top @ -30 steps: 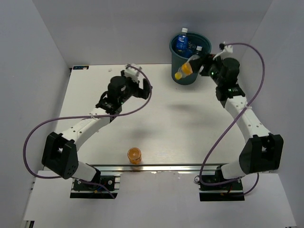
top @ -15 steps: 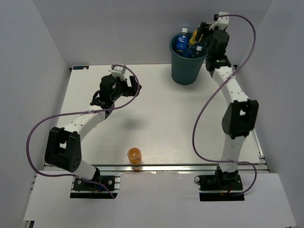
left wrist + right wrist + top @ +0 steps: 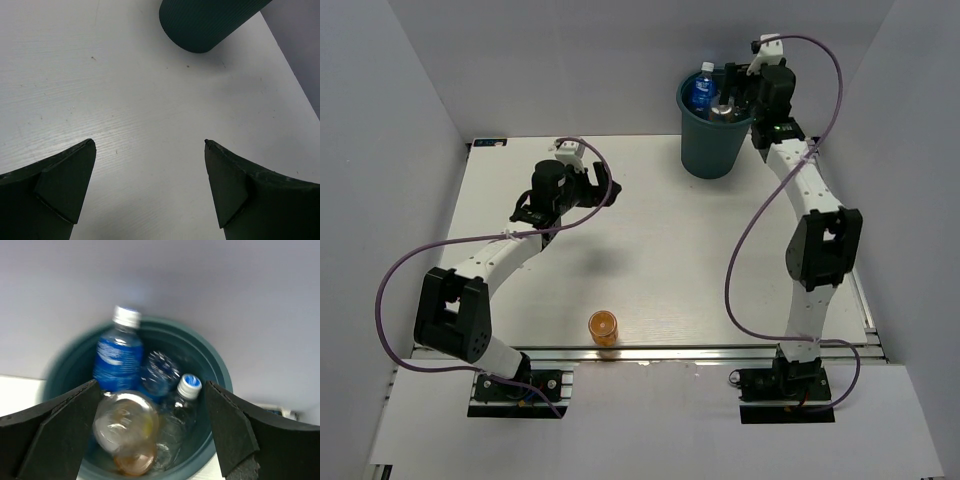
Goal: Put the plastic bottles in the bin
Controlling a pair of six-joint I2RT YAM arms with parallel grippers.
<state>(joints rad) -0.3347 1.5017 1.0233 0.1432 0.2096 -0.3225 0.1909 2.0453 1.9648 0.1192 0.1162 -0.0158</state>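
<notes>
Bottles, status: four lie inside the bin (image 3: pixel 712 150) and one lies on the table (image 3: pixel 720 260). The bin stands upright at the far edge of the table, right of centre, close to the back wall.

Bin contents (R wrist view, img. blurred):
- blue-label bottle (image 3: pixel 119 359): white cap up, leaning at the far-left wall.
- second blue-label bottle (image 3: pixel 161 371): looks crumpled, just right of the first and touching it.
- clear bottle (image 3: pixel 181 405): blue-white cap, at the right side.
- orange-ended bottle (image 3: pixel 127 427): clear body, on top of the pile at the near side, one end toward the camera.

The orange bottle (image 3: pixel 603 328) lies on the table at the near edge, nearer the left arm base than the right and well apart from the bin.

R gripper (image 3: pixel 150 405): pos. above the bin mouth, pointing nearly level. Jaws are spread wide and the pads touch nothing.

L gripper (image 3: pixel 149 180): pos. over bare table, left of centre. Jaws are spread wide and hold nothing. It faces the bin, whose lower wall shows at the top of the L wrist view.
</notes>
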